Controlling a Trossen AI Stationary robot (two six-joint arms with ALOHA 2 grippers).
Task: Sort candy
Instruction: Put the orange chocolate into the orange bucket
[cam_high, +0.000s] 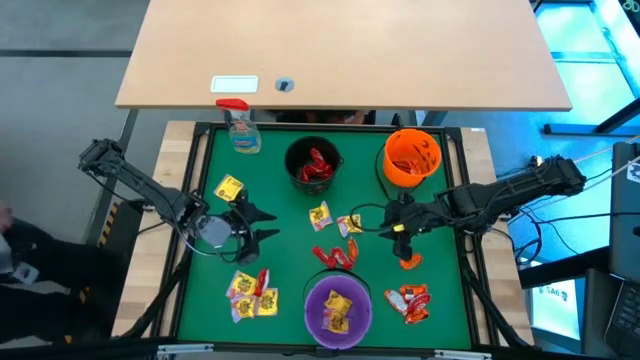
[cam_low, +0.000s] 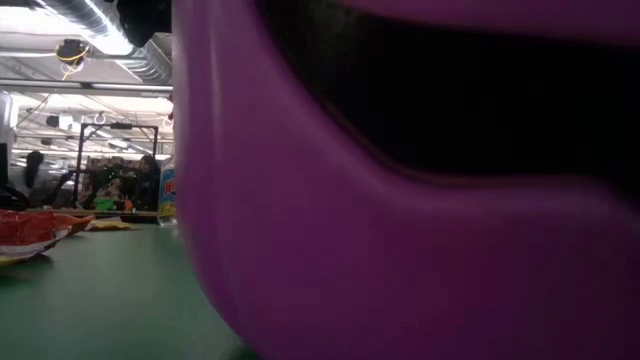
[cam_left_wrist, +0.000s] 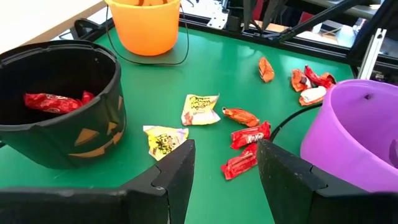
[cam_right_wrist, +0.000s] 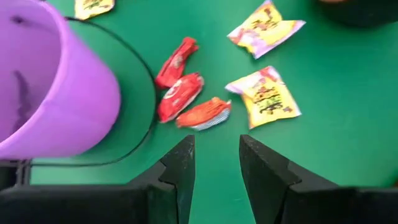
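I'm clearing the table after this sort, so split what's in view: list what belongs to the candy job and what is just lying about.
Job:
- loose candy on the green mat
- black bucket, red packets inside
- orange bucket, orange packets inside
- purple bucket, yellow packets inside
- left gripper and right gripper, both open and empty

Lying about:
- spray bottle, at the mat's far left corner

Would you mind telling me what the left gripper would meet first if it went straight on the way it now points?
Probably the red candy packets lying just ahead of the open left gripper, between the black bowl and the purple bowl; depth is hard to judge.
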